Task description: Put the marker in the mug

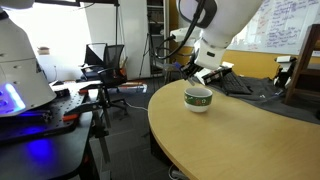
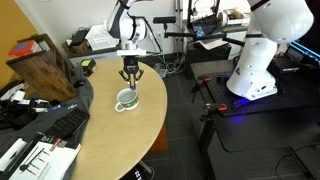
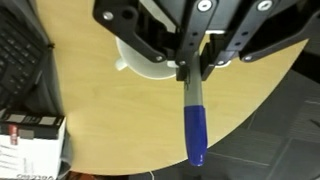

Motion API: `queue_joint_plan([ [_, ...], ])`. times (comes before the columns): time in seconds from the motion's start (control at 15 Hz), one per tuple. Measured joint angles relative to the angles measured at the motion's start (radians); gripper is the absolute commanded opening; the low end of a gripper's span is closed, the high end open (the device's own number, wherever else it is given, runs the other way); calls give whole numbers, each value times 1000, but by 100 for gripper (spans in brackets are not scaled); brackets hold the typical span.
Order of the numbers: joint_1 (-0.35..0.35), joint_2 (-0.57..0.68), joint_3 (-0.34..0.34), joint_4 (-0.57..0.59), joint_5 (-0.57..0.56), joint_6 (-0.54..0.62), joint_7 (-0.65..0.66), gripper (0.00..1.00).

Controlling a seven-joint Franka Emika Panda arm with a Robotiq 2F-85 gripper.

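My gripper (image 3: 193,70) is shut on the marker (image 3: 194,125), which hangs from the fingers with its grey barrel in the grip and its blue end pointing away. The white mug with a green band (image 1: 198,98) stands on the wooden table; it also shows in an exterior view (image 2: 126,99). In both exterior views the gripper (image 2: 131,74) hovers just above the mug. In the wrist view the mug's white rim (image 3: 150,66) shows partly behind the fingers; most of it is hidden.
A black keyboard (image 3: 20,50) and a small box (image 3: 30,145) lie near the table's edge. A wooden shelf stands by the table. Office chairs (image 1: 105,65) and a white robot body (image 2: 262,55) stand around it.
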Motion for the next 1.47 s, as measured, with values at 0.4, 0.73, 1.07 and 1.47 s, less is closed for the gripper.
queue_joint_plan([
  [0.4,8,87,0,87,3,-20,0,5],
  [0.73,1,184,0,215,9,-80,10,5],
  [1.07,-24,253,0,297,12,-119,27,65],
  [1.47,-36,269,0,322,14,-131,27,100],
])
